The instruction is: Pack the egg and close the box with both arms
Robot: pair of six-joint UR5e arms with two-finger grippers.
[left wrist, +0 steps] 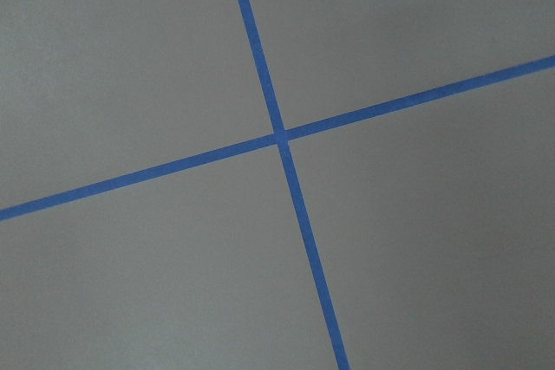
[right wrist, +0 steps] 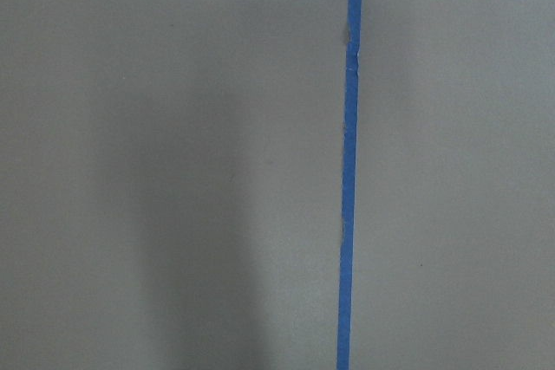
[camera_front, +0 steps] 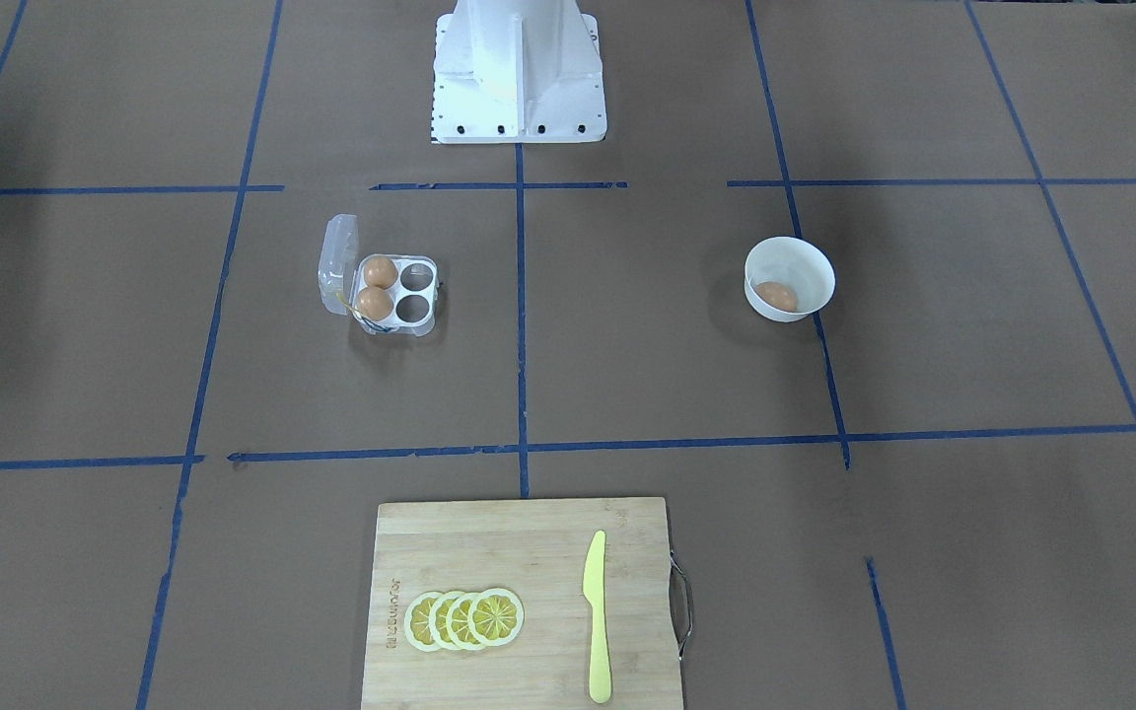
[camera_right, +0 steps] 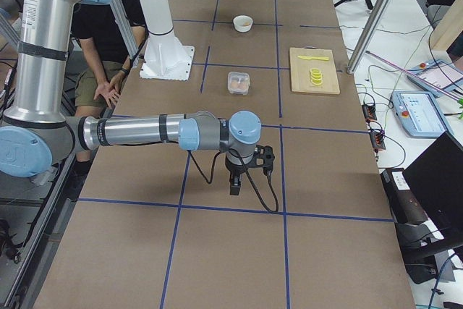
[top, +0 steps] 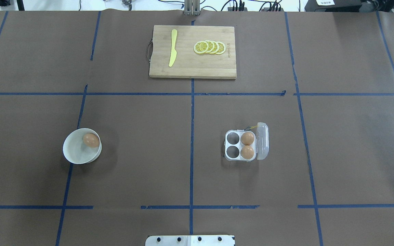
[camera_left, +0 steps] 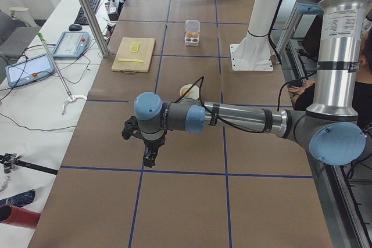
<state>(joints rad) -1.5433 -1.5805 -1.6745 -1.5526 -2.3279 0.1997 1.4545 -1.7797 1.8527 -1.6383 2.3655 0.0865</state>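
Left gripper point(camera_left: 148, 158) and right gripper point(camera_right: 236, 182) hang pointing down over the table point(top: 149, 153), well apart from the work, likely parked. Whether either is spread or pressed together I cannot tell. The egg point(top: 91, 140) to pack lies in a bowl point(top: 75, 153) at left. At right the box point(top: 233, 144) sits with its lid point(top: 262, 141) swung open — two more eggs point(top: 247, 138) fill its right cells, the left cells point(top: 233, 137) are free — ready to receive it.

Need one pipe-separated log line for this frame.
step: pre-pick | loose egg: in white bowl | egg carton: lid open, two eggs, two cells empty | left gripper, right gripper: over table, open/shut unclear
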